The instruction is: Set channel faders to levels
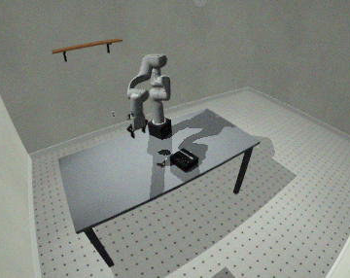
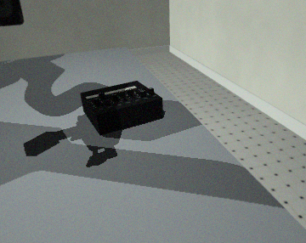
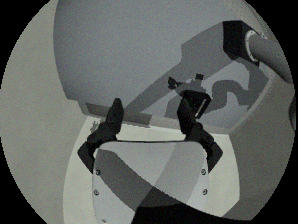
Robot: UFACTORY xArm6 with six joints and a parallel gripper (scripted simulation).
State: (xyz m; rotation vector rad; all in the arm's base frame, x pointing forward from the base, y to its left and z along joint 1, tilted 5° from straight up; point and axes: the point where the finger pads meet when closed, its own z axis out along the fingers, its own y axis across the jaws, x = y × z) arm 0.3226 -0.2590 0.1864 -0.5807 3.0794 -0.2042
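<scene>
Clearly, the lighting desk (image 1: 184,160) (image 2: 129,112) (image 3: 198,97) is black and box-shaped, with one pale strip (image 1: 187,155) (image 2: 111,93) (image 3: 201,108) on top; its levels are too small for reading. It sits on the grey desk (image 1: 112,180) (image 2: 140,212) (image 3: 115,50), well apart from the gripper (image 1: 138,132) (image 3: 150,104), whose fingers stand wide apart.

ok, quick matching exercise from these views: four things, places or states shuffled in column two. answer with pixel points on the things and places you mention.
1. black box-shaped lighting desk (image 1: 184,160) (image 2: 129,114) (image 3: 203,96)
2. white tape strip (image 1: 187,154) (image 2: 111,92) (image 3: 201,107)
3. black two-fingered jaws
4. orange-brown wooden rail (image 1: 87,46)

A. open, above the table
B. on the wall, on brackets
C. standing on the grey table (image 1: 112,180) (image 2: 140,212) (image 3: 120,45)
D. along the desk's top face

1-C, 2-D, 3-A, 4-B
</scene>
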